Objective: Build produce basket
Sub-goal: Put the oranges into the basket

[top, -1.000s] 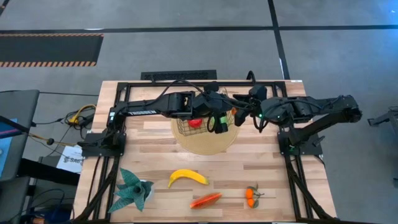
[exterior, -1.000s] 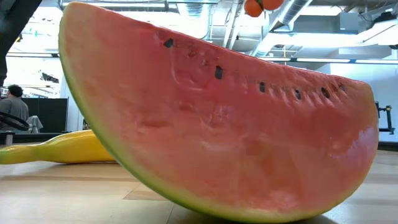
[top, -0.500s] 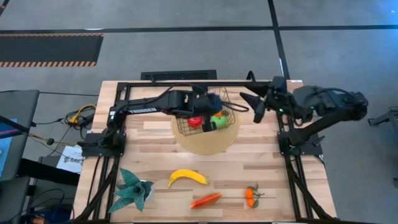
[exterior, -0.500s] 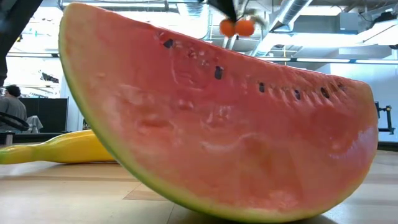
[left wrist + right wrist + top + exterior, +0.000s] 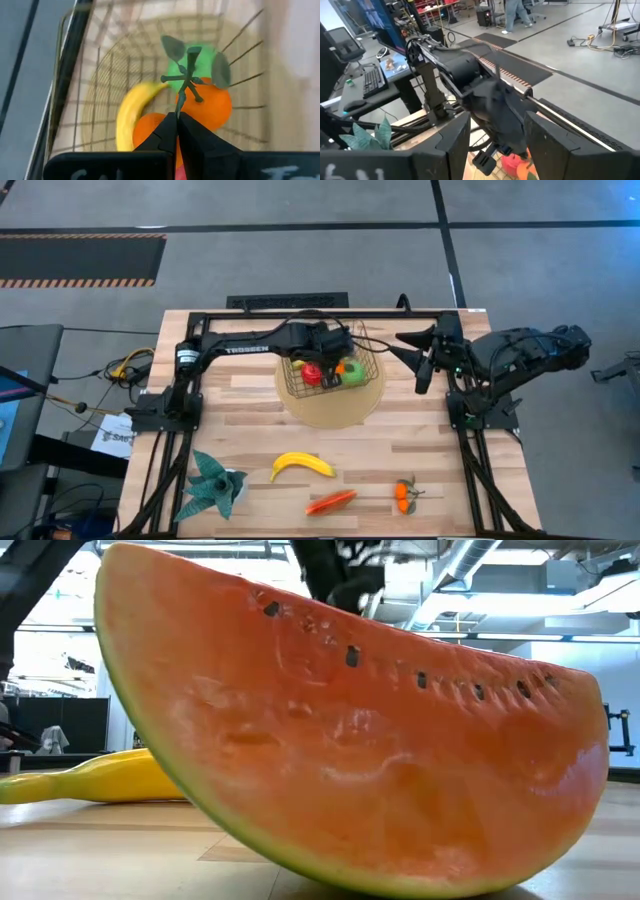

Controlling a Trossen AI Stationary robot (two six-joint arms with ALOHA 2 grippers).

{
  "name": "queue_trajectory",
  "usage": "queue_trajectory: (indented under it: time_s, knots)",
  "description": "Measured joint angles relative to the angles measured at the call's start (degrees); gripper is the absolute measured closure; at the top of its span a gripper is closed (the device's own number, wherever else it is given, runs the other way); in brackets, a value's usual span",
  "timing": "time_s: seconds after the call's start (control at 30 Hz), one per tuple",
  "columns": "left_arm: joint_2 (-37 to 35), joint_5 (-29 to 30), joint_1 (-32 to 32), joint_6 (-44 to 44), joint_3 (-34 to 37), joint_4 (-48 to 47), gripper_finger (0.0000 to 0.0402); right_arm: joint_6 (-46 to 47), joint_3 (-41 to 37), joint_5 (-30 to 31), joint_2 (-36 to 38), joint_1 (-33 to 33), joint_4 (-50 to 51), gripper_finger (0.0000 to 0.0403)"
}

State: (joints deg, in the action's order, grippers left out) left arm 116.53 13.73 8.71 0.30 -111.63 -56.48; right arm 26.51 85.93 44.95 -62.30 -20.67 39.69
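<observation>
At the middle of the table, the left gripper [image 5: 176, 131] hangs over the basket [image 5: 300, 386], its two fingers pressed together on the thin green stem of a tangerine cluster [image 5: 206, 104]. The cluster dangles directly below the fingertips, inside the wire walls. Below it in the basket lie a yellow banana [image 5: 131, 112], a green apple [image 5: 353, 373] and a red apple [image 5: 313, 373], so several pieces are already in.

The step in hand looks like the lowering of this cluster onto the pile. The next move, as I judge it, calls for a little more descent so the fruit rests on the others, then parting the fingers and lifting straight up clear of the rim (the stem is thin and might cling to a pad).

To the right, the right gripper [image 5: 496, 135] waits off to the side of the basket with its fingers spread and nothing between them. Near the table's front edge, well apart from both grippers, remain a second banana [image 5: 301, 466], a watermelon slice [image 5: 331, 501] and another tangerine cluster [image 5: 402, 494], which that arm could fetch next.
</observation>
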Motion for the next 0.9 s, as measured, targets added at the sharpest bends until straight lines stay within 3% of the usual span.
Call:
queue_trajectory:
  time_s: [0.33, 0.7, 0.9]
  knots:
    - [0.0, 1.26, 4.86, 2.09, 4.94, 6.53, 0.0401, 0.52, 0.0, 0.2, 0.02, -0.21, 0.34, 0.0203]
    - [2.04, -10.87, 10.9, 1.79, 4.84, 13.46, 0.0401, 0.63, 0.0, 0.17, 0.02, -0.19, 0.12, 0.0205]
    - [3.76, -14.68, 11.86, 1.39, 4.96, 15.95, 0.0401, 0.94, -0.07, 0.15, -0.44, -0.19, 0.21, 0.0204]
